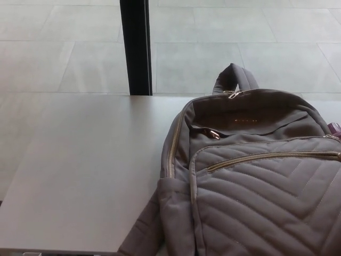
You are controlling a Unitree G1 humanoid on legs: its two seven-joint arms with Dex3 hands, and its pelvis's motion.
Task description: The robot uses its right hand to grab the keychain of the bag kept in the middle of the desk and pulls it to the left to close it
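One grey-brown quilted bag [256, 186] lies on the pale tabletop [90, 170], over toward the right side and running off the right and bottom edges of the view. Its carry loop [235, 77] stands up at the far end, past the back edge of the tabletop. Just under the loop two small metal pulls [232, 94] sit together at the top seam. The main opening is zipped shut, above a dark upper front panel, and a small gold pull [214, 134] rests at the left end of the small upper pocket, against the pocket's lip. A gold zip [272, 157] runs across the front pocket from left to right and looks closed. Another gold zip [171, 149] runs down the bag's left side. At the far right edge, touching the bag, a pinkish bit [335, 128] peeks in, too cut off to tell what it is. Behind the tabletop a black post [137, 48] rises against a floor of large pale tiles [213, 48]. Neither the left hand nor the right hand shows, so their state cannot be seen
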